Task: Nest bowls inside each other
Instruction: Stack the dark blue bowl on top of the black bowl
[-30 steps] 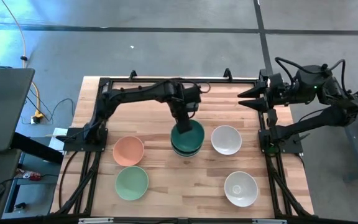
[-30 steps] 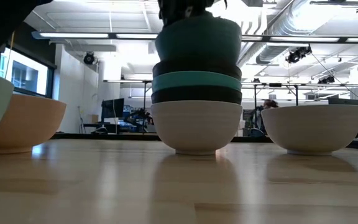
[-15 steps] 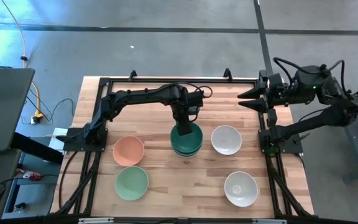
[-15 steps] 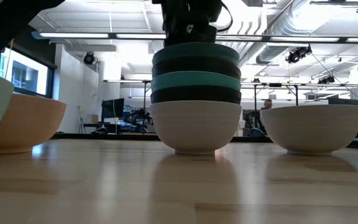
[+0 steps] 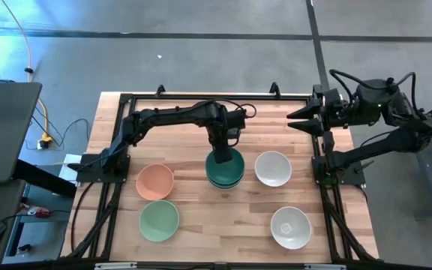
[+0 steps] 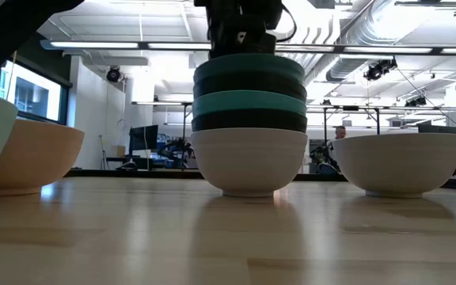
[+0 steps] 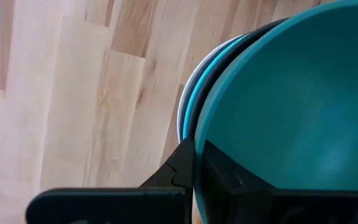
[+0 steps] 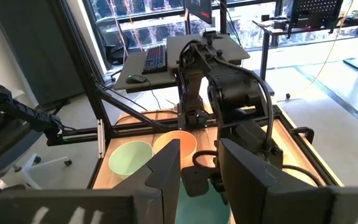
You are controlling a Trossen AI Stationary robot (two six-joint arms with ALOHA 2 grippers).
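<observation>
A stack of nested bowls [image 5: 225, 174] stands mid-table: a white bowl [image 6: 249, 162] at the bottom, dark and teal ones above, and a dark green bowl [image 5: 227, 165] on top. My left gripper [image 5: 220, 148] points down over the stack's far side, shut on the dark green bowl [image 7: 291, 106]. My right gripper [image 5: 300, 120] is raised at the far right, open, with nothing between its fingers [image 8: 166, 177]. A peach bowl [image 5: 155, 181], a mint bowl [image 5: 159, 220] and two white bowls [image 5: 273, 168] [image 5: 290, 226] rest on their bases on the table. My left gripper pinches the dark green bowl's rim [image 7: 196, 146] on its far side. One finger [image 7: 222, 174] is inside the bowl and the other finger [image 7: 180, 167] is outside its wall. The fingers come from above, pointing down. The bowl sits level, nested in the stack below.
The wooden tabletop [image 5: 223, 225] is bare in front of the stack. Black frame rails [image 5: 111, 187] run along the table's left and right sides. A desk with a keyboard and monitors shows beyond the table in the right wrist view.
My left gripper has gone down, still shut on the dark green bowl. The bowl stood raised above the stack a second ago and now sits level, nested down into it. For the last half second nothing has moved.
</observation>
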